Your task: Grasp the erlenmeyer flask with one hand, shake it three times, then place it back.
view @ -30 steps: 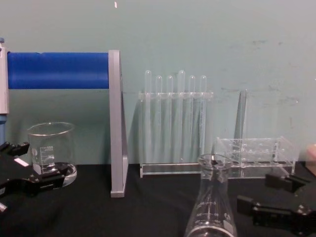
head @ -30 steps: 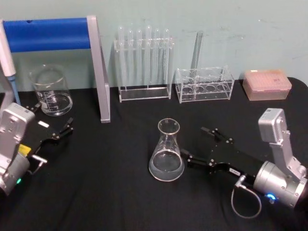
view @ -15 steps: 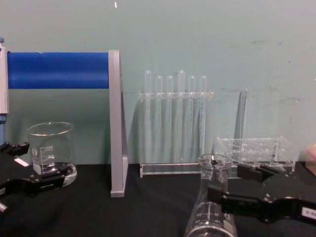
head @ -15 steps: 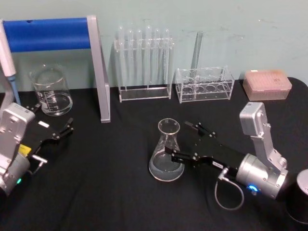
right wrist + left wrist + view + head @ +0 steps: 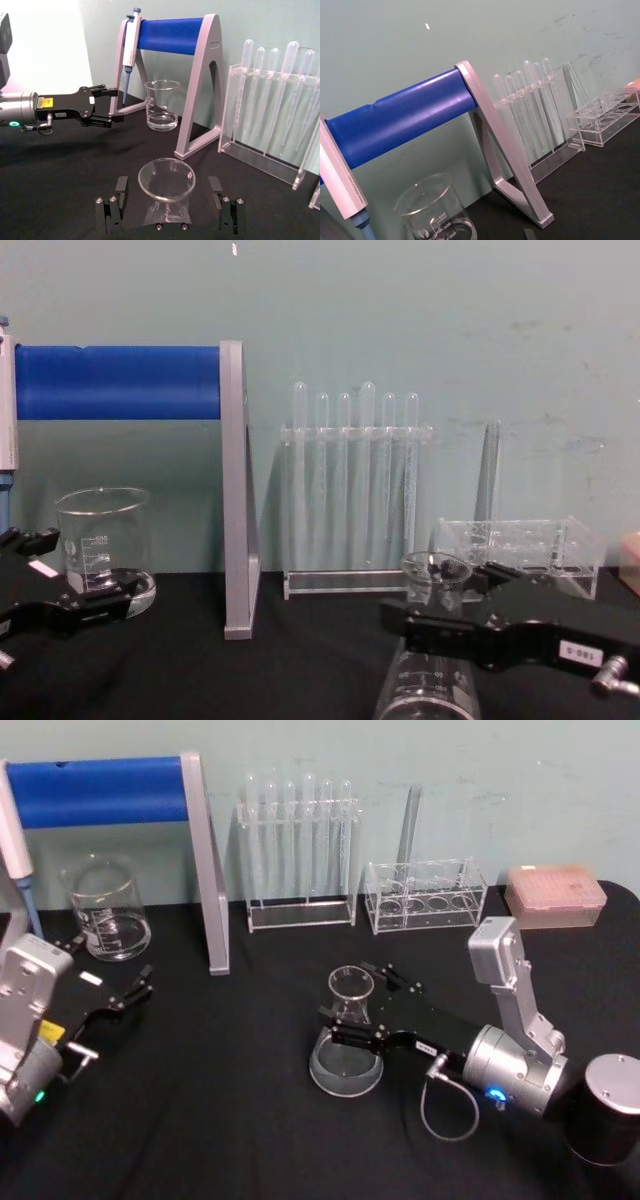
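Erlenmeyer flask [image 5: 346, 1065] stands upright on the black table [image 5: 230, 1110], near the middle, well in front of the test tube rack [image 5: 300, 850]. Its wide base rests on the table. The right end effector [image 5: 167, 182] reaches to it from the right. Its two fingers [image 5: 114, 207] are apart, one on each side of the narrow neck below the rim, and the right wrist view shows a small gap to the glass on both sides. The left end effector [image 5: 119, 105] is parked at the left side of the table, just in front of the beaker [image 5: 105, 910], its fingers apart and holding nothing.
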Robot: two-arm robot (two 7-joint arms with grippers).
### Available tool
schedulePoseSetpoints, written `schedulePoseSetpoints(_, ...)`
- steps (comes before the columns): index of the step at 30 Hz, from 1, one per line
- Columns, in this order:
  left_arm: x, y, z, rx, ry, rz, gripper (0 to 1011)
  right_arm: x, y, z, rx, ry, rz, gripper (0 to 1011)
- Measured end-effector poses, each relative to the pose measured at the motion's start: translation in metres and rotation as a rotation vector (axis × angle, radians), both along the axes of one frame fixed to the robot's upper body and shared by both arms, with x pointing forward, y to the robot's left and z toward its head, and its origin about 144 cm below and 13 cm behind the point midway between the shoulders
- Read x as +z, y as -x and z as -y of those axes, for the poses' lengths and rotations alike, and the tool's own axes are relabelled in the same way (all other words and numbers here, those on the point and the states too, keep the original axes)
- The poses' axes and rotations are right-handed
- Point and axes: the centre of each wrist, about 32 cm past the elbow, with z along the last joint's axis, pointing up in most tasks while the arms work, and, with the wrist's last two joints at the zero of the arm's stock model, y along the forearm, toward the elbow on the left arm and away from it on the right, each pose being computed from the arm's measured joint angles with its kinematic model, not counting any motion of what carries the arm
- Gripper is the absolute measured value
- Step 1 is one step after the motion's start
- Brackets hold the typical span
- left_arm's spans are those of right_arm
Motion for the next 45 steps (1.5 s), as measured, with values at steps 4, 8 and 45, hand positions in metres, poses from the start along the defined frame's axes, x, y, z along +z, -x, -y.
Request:
schedulePoseSetpoints(4,0.0000,0.0000,0.0000,0.000,0.000,0.000,1001,0.0000,-0.0010,-0.0032,0.004,0.001,0.000,1000)
schedulePoseSetpoints(8,0.0000,0.0000,0.0000,0.000,0.000,0.000,1001,-0.0004,-0.0011,-0.0046,0.006,0.005,-0.001,1000)
schedulePoseSetpoints(45,0.0000,0.0000,0.0000,0.000,0.000,0.000,1001,-0.0008,-0.0016,-0.0059,-0.003,0.009,-0.003,651)
